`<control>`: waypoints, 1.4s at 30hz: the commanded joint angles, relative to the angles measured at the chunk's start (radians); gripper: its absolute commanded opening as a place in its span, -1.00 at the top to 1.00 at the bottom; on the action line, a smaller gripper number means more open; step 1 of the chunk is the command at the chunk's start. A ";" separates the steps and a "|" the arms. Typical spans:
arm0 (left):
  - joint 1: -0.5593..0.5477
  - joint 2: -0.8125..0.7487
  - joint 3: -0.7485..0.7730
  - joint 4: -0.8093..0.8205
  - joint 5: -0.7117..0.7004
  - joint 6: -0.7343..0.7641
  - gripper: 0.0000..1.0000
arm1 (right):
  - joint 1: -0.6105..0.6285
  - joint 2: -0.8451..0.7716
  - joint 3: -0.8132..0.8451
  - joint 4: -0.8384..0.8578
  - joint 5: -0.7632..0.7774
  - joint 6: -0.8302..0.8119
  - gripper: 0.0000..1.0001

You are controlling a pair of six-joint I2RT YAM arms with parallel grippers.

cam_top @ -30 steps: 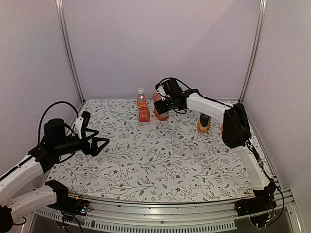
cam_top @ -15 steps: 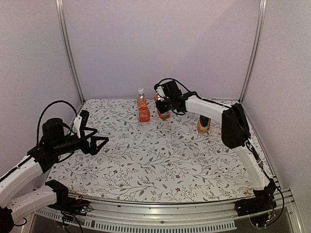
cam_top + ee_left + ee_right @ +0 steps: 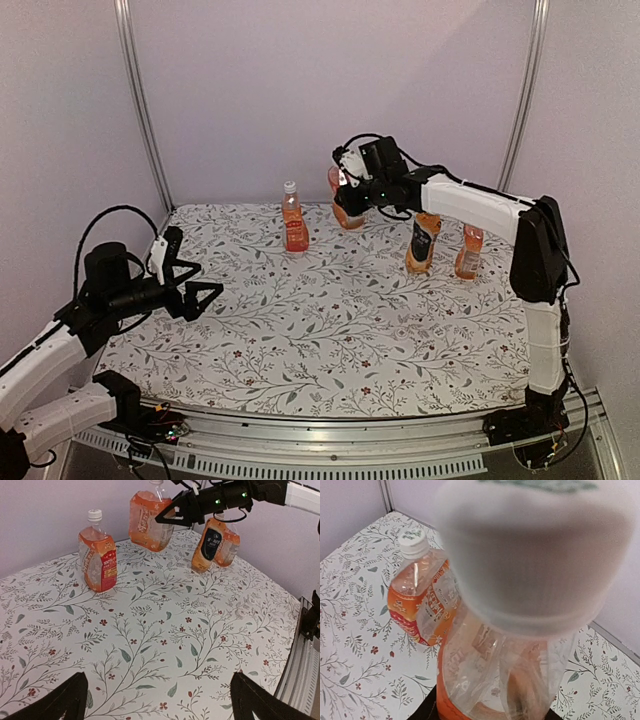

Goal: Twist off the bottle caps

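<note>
Left wrist view: right gripper point(image 3: 166, 516) pinches a tilted bottle point(image 3: 147, 520) clear of the table point(image 3: 150, 645), its cap point(image 3: 530, 550) just above the grip; that side hold may slip during twisting, with the left gripper point(image 3: 159, 680) spread wide and well apart.

The top view looks down from the near edge over the whole table point(image 3: 330, 330), the left wrist view looks low across it, and the right wrist view sits close against the lifted bottle point(image 3: 485, 680), which all three share.

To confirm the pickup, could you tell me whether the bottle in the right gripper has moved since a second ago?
Yes. The held bottle has risen and shifted right, away from the standing bottle beside it.
</note>
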 commanded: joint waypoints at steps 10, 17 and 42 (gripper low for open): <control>-0.112 0.100 0.264 -0.176 0.231 0.300 -0.99 | 0.174 -0.620 -0.342 -0.056 -0.604 -0.113 0.38; -0.189 0.191 0.431 -0.251 0.286 0.324 -0.99 | 0.333 -0.660 -0.351 -0.123 -0.664 -0.113 0.45; -0.347 0.251 0.506 -0.239 0.326 0.264 0.38 | 0.420 -0.519 -0.236 -0.169 -0.689 -0.143 0.45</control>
